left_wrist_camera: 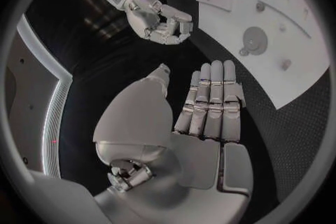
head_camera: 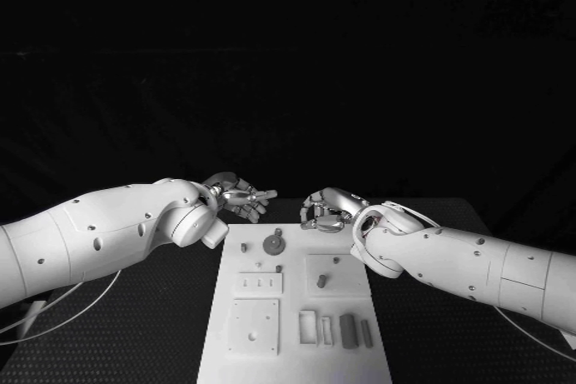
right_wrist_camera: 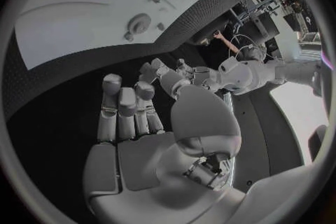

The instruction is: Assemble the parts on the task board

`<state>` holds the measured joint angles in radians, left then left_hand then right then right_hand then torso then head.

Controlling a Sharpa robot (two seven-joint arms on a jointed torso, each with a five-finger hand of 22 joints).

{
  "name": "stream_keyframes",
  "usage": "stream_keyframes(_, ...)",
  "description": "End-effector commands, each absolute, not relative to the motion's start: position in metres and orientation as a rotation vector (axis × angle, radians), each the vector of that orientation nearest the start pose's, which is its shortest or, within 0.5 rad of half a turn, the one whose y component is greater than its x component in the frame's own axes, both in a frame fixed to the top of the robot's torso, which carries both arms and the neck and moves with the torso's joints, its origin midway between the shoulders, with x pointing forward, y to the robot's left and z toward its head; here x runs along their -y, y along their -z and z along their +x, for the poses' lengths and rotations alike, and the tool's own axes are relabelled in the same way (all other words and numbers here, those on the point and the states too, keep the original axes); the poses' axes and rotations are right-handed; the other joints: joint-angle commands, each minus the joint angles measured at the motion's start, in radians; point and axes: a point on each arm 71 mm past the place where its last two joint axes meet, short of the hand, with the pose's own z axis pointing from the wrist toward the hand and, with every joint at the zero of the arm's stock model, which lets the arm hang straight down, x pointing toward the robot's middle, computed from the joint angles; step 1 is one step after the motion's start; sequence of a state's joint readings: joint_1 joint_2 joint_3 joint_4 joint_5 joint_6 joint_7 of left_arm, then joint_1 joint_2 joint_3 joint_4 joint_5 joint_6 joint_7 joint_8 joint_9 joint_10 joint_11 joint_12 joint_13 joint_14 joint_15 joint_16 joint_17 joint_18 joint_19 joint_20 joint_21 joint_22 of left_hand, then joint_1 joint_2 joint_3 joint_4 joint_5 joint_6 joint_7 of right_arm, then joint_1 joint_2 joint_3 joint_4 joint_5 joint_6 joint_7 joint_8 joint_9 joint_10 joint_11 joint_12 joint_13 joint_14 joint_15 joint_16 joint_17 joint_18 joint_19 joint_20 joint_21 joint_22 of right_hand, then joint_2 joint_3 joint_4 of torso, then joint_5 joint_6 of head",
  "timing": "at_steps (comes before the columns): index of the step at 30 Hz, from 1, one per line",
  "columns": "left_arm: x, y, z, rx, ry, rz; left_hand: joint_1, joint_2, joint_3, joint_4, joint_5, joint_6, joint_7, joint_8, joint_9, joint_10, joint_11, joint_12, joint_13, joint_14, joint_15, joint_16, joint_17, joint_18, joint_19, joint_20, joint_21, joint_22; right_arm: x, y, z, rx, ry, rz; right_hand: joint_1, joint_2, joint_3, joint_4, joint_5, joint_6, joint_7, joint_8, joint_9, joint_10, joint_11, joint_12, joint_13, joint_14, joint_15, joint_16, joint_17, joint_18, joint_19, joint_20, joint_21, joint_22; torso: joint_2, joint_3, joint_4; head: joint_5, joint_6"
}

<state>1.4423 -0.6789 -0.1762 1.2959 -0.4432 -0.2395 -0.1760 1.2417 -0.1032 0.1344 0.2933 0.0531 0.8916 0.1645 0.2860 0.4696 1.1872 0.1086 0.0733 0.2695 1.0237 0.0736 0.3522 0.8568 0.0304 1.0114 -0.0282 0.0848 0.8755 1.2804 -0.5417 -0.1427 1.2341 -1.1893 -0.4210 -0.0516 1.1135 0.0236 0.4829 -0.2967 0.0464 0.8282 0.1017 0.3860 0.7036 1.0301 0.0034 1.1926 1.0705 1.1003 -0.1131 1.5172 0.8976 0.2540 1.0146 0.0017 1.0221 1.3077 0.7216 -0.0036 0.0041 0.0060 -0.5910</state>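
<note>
Left robot hand (left_wrist_camera: 210,103) lies flat and empty, right robot hand (head_camera: 326,211) curled, holding nothing visible; both hover past the task board (head_camera: 294,317), risking knocking its round part (head_camera: 275,243)

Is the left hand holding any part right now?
No. In the left wrist view the left hand has its fingers stretched out straight over the black table, with nothing in them, beside the task board.

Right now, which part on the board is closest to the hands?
The round disc part at the task board's far end, between left hand and right hand; the bar-shaped parts lie at the near end.
</note>
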Motion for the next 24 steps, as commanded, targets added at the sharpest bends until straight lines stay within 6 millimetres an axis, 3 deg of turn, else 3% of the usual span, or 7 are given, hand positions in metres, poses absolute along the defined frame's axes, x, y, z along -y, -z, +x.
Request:
stream_keyframes(1,-0.188,0.147,0.548,-1.992,0.818,-0.649,-0.021,0.018,-0.041,-0.002,-0.003,0.002,-0.002,-0.005,-0.004,0.004,0.002,-0.003,0.003,-0.002,0.001,-0.007,0.003,0.013,0.000,0.001,-0.006,0.004,0.123,0.188,0.534,-1.637,-0.726,-0.019,-0.005,-0.006,0.000,0.002,0.001,0.156,-0.018,0.006,0.002,-0.022,-0.027,0.003,-0.001,-0.005,-0.013,0.000,-0.002,0.008,0.001,-0.009,0.000,0.010,-0.006,-0.0014,-0.0006,0.009,0.002)
stream_keyframes(8,-0.176,0.149,0.546,-2.020,0.786,-0.597,-0.022,0.019,-0.076,0.000,-0.003,0.000,-0.003,-0.010,-0.010,-0.002,0.004,-0.005,0.003,-0.007,0.002,-0.012,0.005,0.013,-0.002,0.003,-0.010,0.008,0.106,0.187,0.530,-1.638,-0.753,-0.058,-0.005,-0.006,0.001,0.002,0.001,0.155,-0.017,0.005,0.004,-0.022,-0.027,0.003,-0.002,-0.004,-0.013,-0.001,-0.002,0.008,0.001,-0.010,0.000,0.010,-0.005,-0.0009,-0.0020,0.021,0.006)
stream_keyframes(24,-0.158,0.152,0.537,-2.112,0.810,-0.489,0.011,0.041,-0.100,0.000,0.002,0.044,-0.025,0.004,-0.016,0.033,-0.012,0.006,0.017,0.021,-0.012,0.003,0.022,0.014,0.023,-0.008,-0.007,0.024,0.093,0.186,0.525,-1.644,-0.778,-0.083,-0.005,-0.007,0.004,0.002,0.001,0.154,-0.017,0.004,0.007,-0.022,-0.027,0.002,-0.003,-0.004,-0.013,-0.002,-0.003,0.008,0.001,-0.010,-0.001,0.010,-0.003,-0.0009,-0.0022,0.018,0.002)
